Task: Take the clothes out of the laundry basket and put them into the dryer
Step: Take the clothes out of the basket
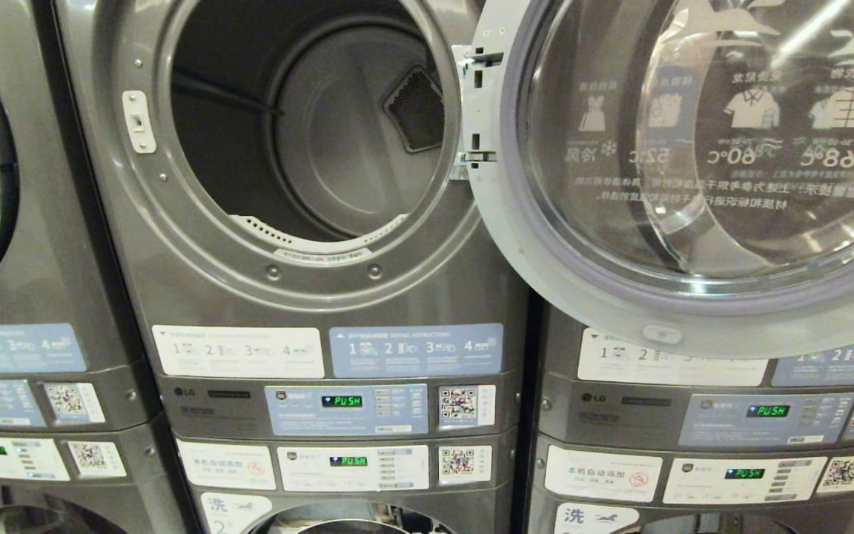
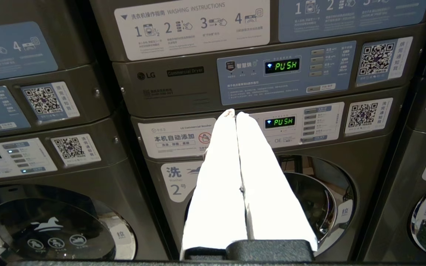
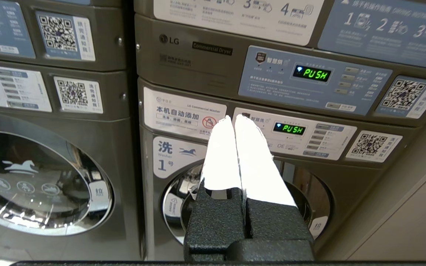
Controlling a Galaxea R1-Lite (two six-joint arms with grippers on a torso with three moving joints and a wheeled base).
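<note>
Both grippers are empty, fingers pressed together: your left gripper [image 2: 234,113] points at the control panel [image 2: 287,70], your right gripper [image 3: 232,119] at the neighbouring washer [image 3: 235,177]. Above them, the dryer [image 1: 308,141] stands open, its drum apparently empty.

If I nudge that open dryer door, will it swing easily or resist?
The dryer door hangs on side hinges, so it probably swings freely. Its wide glass and thick rim suggest some weight, likely stiff. The smooth rim may let a pincer slip.
</note>
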